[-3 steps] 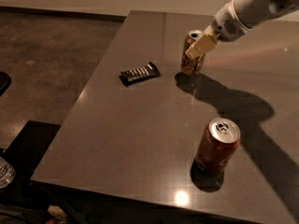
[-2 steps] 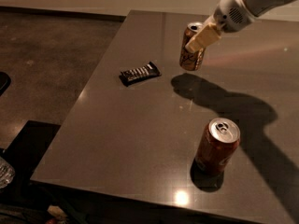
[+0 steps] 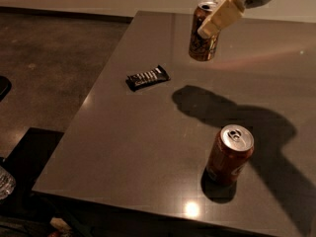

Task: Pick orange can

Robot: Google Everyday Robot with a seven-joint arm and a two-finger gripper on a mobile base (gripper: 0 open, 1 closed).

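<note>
The orange can [image 3: 202, 38] is slim, golden-orange with dark lettering and a silver top. It hangs in the air above the far part of the grey table [image 3: 148, 142], clear of its own shadow on the tabletop. My gripper [image 3: 213, 22] comes in from the upper right and is shut on the can, one cream finger [image 3: 220, 18] lying across its front side. The other finger is hidden behind the can.
A darker red-brown can [image 3: 229, 154] with white script stands upright near the table's front right. A dark candy bar wrapper [image 3: 147, 77] lies on the left middle of the table. The table's left edge drops to a dark floor [image 3: 44, 58].
My gripper has risen with the orange can in it. The can has left the tabletop and its shadow now lies apart from it. The red-brown can and the wrapper have not moved.
</note>
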